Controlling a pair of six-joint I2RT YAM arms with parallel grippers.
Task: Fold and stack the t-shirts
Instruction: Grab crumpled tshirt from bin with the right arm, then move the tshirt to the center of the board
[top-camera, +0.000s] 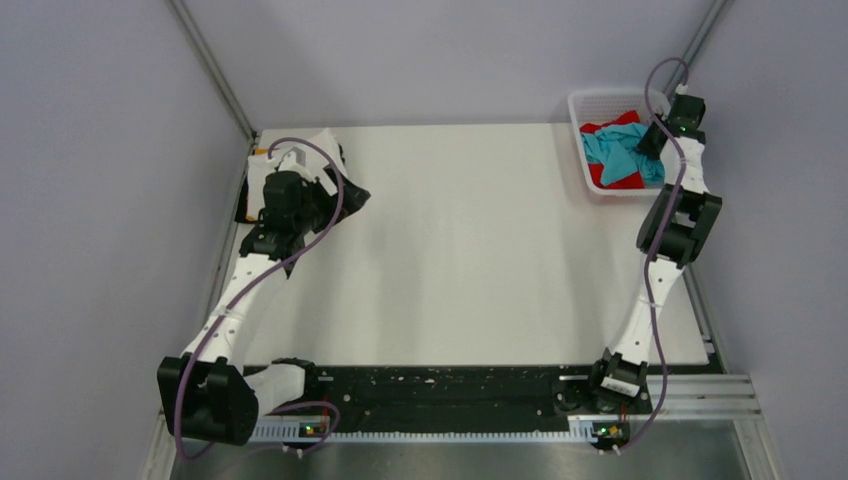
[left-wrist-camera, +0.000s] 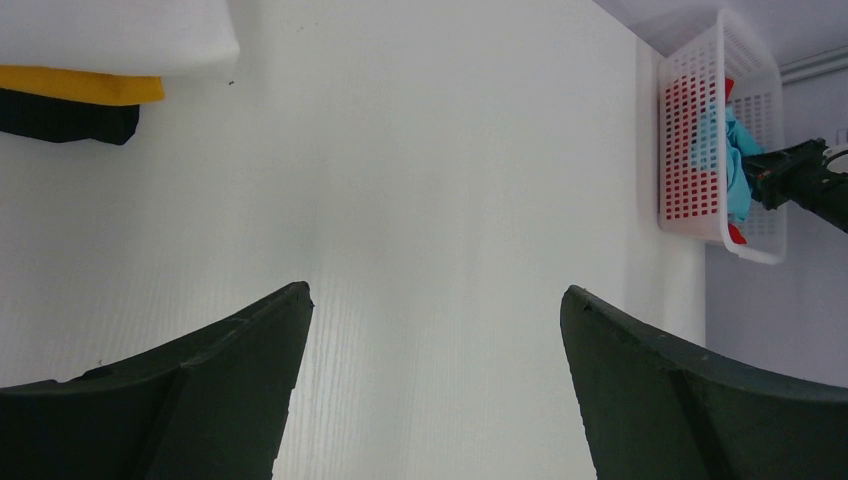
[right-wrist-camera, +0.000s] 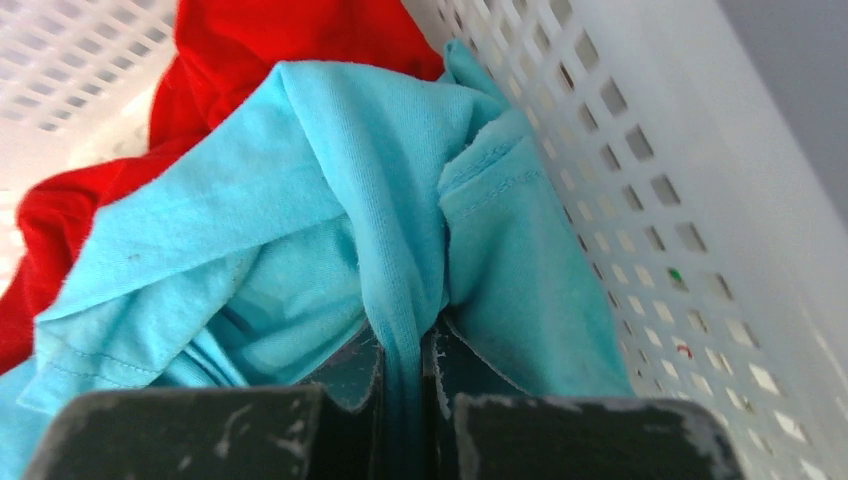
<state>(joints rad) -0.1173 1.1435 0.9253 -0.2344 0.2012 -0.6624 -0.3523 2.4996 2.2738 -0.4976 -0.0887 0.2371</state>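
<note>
The turquoise-blue t-shirt (top-camera: 622, 148) lies crumpled on the red t-shirt (top-camera: 622, 178) inside the white mesh basket (top-camera: 581, 128) at the table's far right. My right gripper (top-camera: 652, 140) is in the basket, shut on a fold of the turquoise-blue t-shirt (right-wrist-camera: 330, 200); the red t-shirt (right-wrist-camera: 250, 50) shows behind it. At the far left, white (left-wrist-camera: 110, 35), yellow-orange (left-wrist-camera: 85, 87) and black (left-wrist-camera: 65, 118) t-shirts lie stacked, white on top. My left gripper (left-wrist-camera: 435, 300) is open and empty above the bare table, beside that stack (top-camera: 330, 150).
The basket's mesh wall (right-wrist-camera: 640, 200) stands close on the right of my right gripper. The basket also shows in the left wrist view (left-wrist-camera: 700, 150). Grey walls and metal frame rails (top-camera: 215, 70) enclose the white table (top-camera: 450, 250).
</note>
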